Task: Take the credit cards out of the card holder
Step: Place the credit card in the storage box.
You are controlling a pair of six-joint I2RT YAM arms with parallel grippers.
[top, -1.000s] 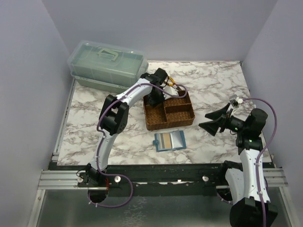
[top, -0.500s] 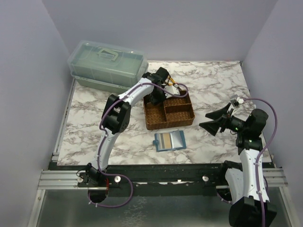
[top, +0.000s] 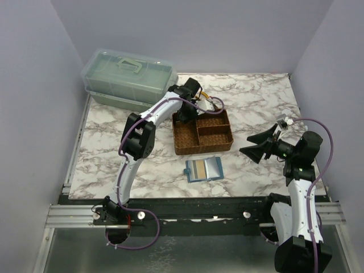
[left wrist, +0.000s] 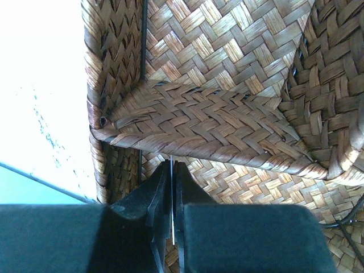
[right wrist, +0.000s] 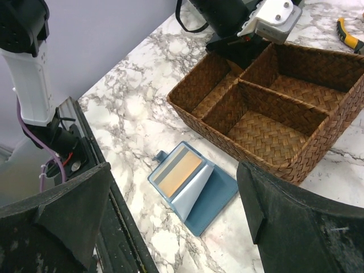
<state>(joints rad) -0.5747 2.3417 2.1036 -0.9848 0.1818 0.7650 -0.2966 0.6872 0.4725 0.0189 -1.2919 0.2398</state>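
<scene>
Above marble table (top: 256, 96), left pincer (left wrist: 172, 170) pinches thin card (left wrist: 172, 219) over tray (left wrist: 216, 125) (wrist view only); right pincer (top: 247, 145) gapes.

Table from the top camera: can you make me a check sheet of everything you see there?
Surface: white-and-grey marble table.
Job's things: blue wallet lies open near the front edge, with a yellowish card in its pocket. A thin pale sliver, probably a card on edge, sits between the left jaws.
Clutter: woven tray with three sections; yellow-handled pliers behind it; clear lidded box at the far left.
Grippers: left gripper is over the tray's corner section, jaws nearly shut on the sliver. Right gripper hovers right of the tray, jaws wide open, holding nothing.
Cables: a purple cable loops along each arm.
Surroundings: plain pale walls; metal rail at the near edge.
</scene>
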